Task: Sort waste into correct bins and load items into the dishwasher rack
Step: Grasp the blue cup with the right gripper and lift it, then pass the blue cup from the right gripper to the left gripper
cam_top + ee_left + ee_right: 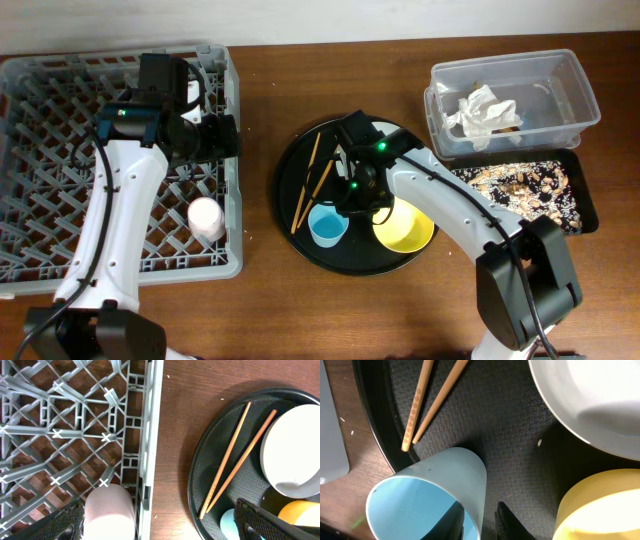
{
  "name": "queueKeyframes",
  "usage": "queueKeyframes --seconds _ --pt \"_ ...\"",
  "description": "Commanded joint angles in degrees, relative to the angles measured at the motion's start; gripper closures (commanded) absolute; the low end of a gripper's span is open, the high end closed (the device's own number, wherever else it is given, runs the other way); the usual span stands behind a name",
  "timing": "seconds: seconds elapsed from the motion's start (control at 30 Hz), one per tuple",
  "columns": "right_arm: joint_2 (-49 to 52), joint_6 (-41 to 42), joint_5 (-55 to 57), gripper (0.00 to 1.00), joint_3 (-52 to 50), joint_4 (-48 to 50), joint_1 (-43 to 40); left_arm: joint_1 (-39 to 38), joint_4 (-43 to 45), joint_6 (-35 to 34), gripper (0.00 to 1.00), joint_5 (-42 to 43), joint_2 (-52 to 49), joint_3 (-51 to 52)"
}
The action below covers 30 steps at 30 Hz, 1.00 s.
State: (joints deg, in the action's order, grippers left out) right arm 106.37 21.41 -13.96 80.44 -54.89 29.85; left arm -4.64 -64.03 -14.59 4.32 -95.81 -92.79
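Note:
My right gripper (pixel 348 210) (pixel 480 522) straddles the wall of the small blue cup (pixel 327 225) (pixel 427 495), one finger inside and one outside, closing on it on the round black tray (pixel 300 170). Beside it are the yellow bowl (pixel 405 228) (pixel 605 510), the grey-green plate (pixel 590 400) (pixel 295 455) and two chopsticks (pixel 312 180) (pixel 235 460). My left gripper (pixel 228 135) (pixel 160 530) is open and empty above the right edge of the grey rack (pixel 60 150). The pink cup (pixel 206 217) (pixel 109 512) lies in the rack.
A clear tub (pixel 575 90) at the back right holds the crumpled white napkin (pixel 485 112). A shallow black tray (pixel 585 205) next to it holds brownish food scraps (pixel 520 185). Bare wood lies between the rack and the round tray.

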Motion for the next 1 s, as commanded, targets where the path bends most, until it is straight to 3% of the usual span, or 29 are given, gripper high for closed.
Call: queueKeyframes --seconds 0.0,0.1,0.23,0.4,0.43,0.57,0.77,0.97 --pt "0.63 0.31 0.79 0.76 -0.42 0.33 1.38 0.07 -0.07 -0.35 0.05 0.44 0.02 -0.20" --pt "1.11 0.37 1.29 0.79 -0.44 0.35 2.86 0.07 -0.15 -0.35 0.05 0.44 0.02 -0.20" --pt "1.11 1.84 2.60 0.94 -0.42 0.31 3.52 0.07 -0.37 -0.35 0.05 0.42 0.02 -0.20" --pt "0.72 2.38 2.19 0.96 -0.31 -0.24 3.48 0.07 -0.35 -0.35 0.05 0.57 0.02 -0.20" --pt "-0.74 3.10 0.15 0.96 0.46 -0.35 2.91 0.07 -0.35 -0.31 0.01 2.62 0.02 -0.20" --pt "-7.85 2.23 -7.08 0.96 2.19 1.73 -2.23 0.76 0.13 4.09 0.01 18.14 0.04 -0.20" --pt "-14.45 0.26 -36.26 0.96 2.19 15.96 -17.29 5.64 3.08 14.23 0.01 57.96 0.04 -0.20" --pt "-13.22 2.93 -47.34 0.96 2.16 27.36 -17.64 7.32 5.55 18.91 0.01 80.74 0.02 -0.20"
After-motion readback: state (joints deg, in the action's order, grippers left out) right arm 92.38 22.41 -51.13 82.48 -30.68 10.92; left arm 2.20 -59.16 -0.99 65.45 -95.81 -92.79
